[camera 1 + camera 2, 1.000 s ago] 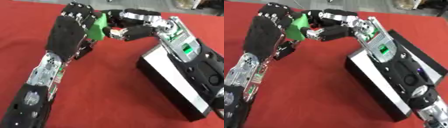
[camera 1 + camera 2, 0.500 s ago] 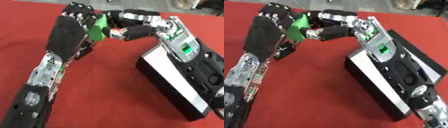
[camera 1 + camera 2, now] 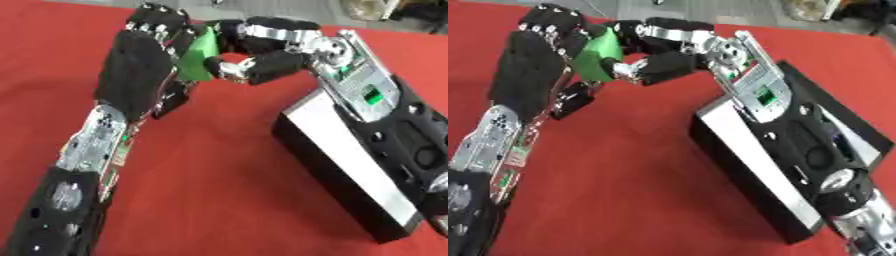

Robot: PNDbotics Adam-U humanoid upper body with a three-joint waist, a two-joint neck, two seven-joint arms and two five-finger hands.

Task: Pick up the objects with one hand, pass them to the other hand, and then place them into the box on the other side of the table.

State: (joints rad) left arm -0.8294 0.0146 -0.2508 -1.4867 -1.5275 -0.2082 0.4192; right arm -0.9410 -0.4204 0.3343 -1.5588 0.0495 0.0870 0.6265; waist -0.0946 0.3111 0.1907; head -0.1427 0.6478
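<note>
Up-left of the box, left hand and right hand both grip the green object: handover underway, release and boxing remain.

One green object, one black box, two robot hands: left, right.

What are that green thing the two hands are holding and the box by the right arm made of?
The green object, between the left hand and right hand, looks like matte plastic or foam: flat even colour, no shine. The box has dark, matte parts and a pale, smooth face, perhaps coated cardboard or plastic; I cannot tell which.
</note>
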